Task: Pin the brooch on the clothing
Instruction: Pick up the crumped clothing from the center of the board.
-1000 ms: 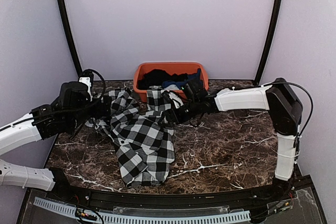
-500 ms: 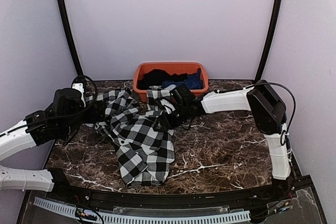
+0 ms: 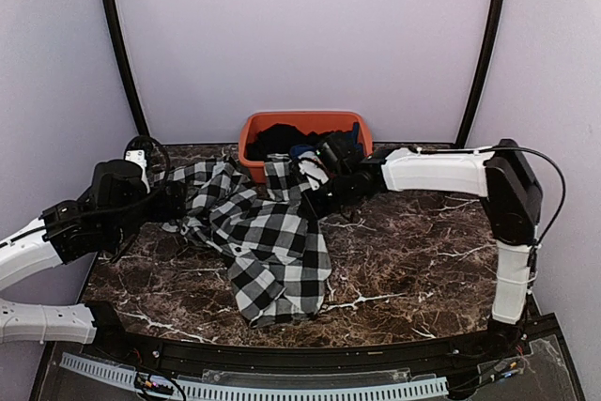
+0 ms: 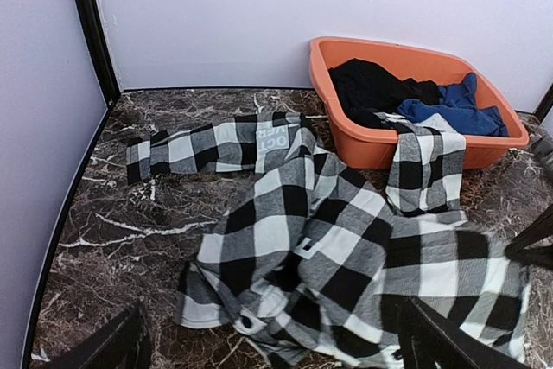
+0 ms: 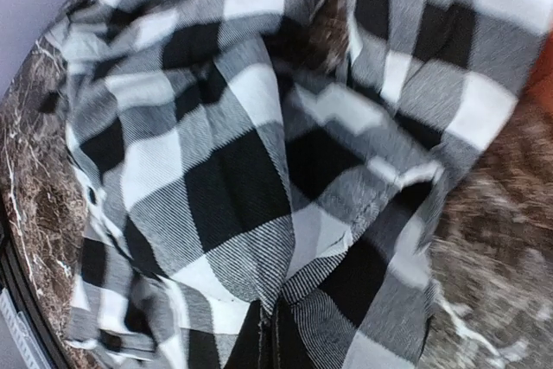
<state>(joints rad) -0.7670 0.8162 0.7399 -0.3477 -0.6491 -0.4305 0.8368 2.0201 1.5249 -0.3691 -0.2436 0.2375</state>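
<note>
Walls [image 3: 300, 35] hem the desk [image 3: 423, 251] on the left, back and right, and an orange basin [image 4: 363, 149] sits against the back one. Bare marble lies open across the right half and along the near edge. The clothing [image 3: 277, 251] sprawls crumpled left of centre, with one sleeve stretched toward the left wall and another fold draped over the basin's front rim. The right pincer [image 3: 315, 202] is clamped tight on a fold at the clothing's upper right edge, just in front of the basin. The left pincer [image 3: 177, 202] stands spread wide and grips nothing, at the cloth's left side, with the fabric lying just ahead of its fingers.
</note>
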